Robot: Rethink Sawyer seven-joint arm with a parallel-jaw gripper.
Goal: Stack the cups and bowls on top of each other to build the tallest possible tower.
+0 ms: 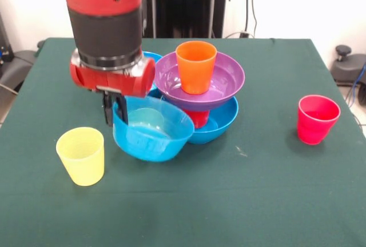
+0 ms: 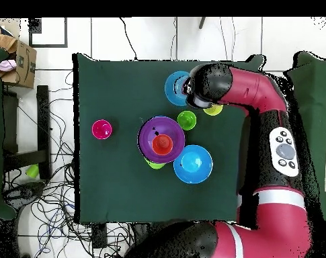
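My gripper (image 1: 114, 111) hangs at the left rim of a large blue bowl (image 1: 153, 130), one finger outside and one inside, shut on the rim. The bowl is held up off the table. The tower stands just right of it: a second large blue bowl (image 1: 220, 126), a red cup (image 1: 198, 118), the purple bowl (image 1: 224, 81) and an orange cup (image 1: 196, 67). A yellow cup (image 1: 82, 155) stands front left, a pinkish-red cup (image 1: 317, 119) far right. In the overhead view my wrist (image 2: 206, 87) covers the gripper beside the held bowl (image 2: 175, 87).
A further blue bowl (image 2: 193, 164) lies beside the purple bowl (image 2: 152, 134) on the robot's side. A green piece (image 2: 187, 120) sits between the held bowl and the tower, and another (image 2: 154, 164) peeks from under the purple bowl. The table's green cloth (image 1: 229, 201) ends at all sides.
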